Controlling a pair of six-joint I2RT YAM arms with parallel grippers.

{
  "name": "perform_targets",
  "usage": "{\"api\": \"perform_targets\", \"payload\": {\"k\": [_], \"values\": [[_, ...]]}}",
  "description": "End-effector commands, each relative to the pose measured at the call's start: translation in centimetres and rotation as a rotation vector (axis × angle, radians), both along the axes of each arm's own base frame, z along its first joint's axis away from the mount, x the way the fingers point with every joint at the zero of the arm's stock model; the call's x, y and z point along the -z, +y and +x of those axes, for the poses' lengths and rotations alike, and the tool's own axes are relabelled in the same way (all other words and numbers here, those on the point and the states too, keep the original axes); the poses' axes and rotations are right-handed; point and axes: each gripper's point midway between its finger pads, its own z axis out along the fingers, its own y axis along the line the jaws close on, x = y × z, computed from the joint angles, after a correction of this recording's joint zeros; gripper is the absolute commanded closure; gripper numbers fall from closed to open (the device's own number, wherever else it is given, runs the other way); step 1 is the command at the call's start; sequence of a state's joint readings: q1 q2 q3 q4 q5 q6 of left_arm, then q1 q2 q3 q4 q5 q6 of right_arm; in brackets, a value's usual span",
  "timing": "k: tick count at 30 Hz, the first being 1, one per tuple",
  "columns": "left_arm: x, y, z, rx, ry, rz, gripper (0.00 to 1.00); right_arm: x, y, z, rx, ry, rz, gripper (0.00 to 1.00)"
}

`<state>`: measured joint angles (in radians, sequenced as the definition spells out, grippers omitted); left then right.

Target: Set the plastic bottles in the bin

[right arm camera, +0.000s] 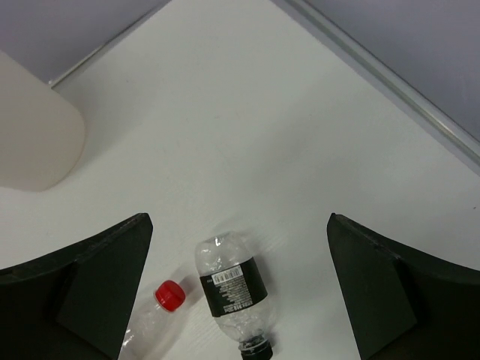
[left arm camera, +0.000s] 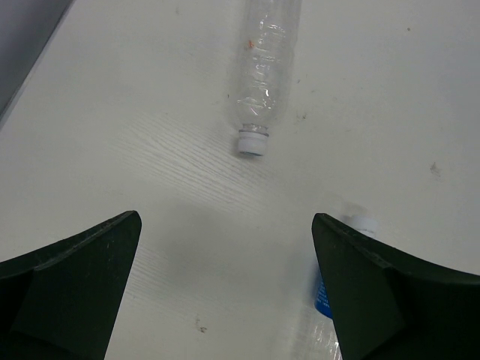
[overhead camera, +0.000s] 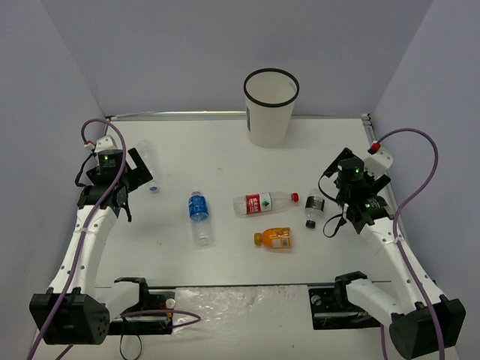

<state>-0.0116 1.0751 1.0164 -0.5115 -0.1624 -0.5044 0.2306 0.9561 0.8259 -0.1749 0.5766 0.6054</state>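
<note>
Five plastic bottles lie on the white table. The plain clear bottle point(overhead camera: 148, 166) point(left arm camera: 261, 67) lies ahead of my open left gripper point(overhead camera: 129, 184) point(left arm camera: 225, 219), cap toward it. To its right is the blue-label bottle point(overhead camera: 199, 217) point(left arm camera: 324, 298), partly behind the right finger. The red-label bottle point(overhead camera: 264, 202) and the short orange bottle point(overhead camera: 273, 239) lie mid-table. The short dark-label bottle point(overhead camera: 313, 210) point(right arm camera: 236, 289) lies just below my open right gripper point(overhead camera: 334, 196) point(right arm camera: 238, 219), beside the red cap point(right arm camera: 169, 295). The white, black-rimmed bin point(overhead camera: 271, 105) point(right arm camera: 34, 127) stands upright at the back centre.
Grey walls close in the table on the left, right and back. A metal rail point(overhead camera: 180, 115) point(right arm camera: 390, 82) runs along the far edge. Both arm bases point(overhead camera: 142, 300) sit at the near edge.
</note>
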Motion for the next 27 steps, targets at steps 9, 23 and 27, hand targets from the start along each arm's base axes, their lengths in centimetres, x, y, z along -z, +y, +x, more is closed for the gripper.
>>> {"api": "perform_targets", "payload": {"k": [9,23,27], "values": [[-1.0,-0.9,1.6,0.012,-0.078,-0.069,0.03,10.6,4.8,0.3,-0.22,0.334,0.075,0.0],[-0.7,-0.9,1.3,0.001,-0.063,-0.074,0.03,18.2,7.5,0.2,-0.322,0.491,0.146,0.14],[-0.6,-0.7,1.4,-0.006,-0.059,-0.07,0.03,15.4,6.2,1.7,-0.232,0.385,0.119,0.54]]}}
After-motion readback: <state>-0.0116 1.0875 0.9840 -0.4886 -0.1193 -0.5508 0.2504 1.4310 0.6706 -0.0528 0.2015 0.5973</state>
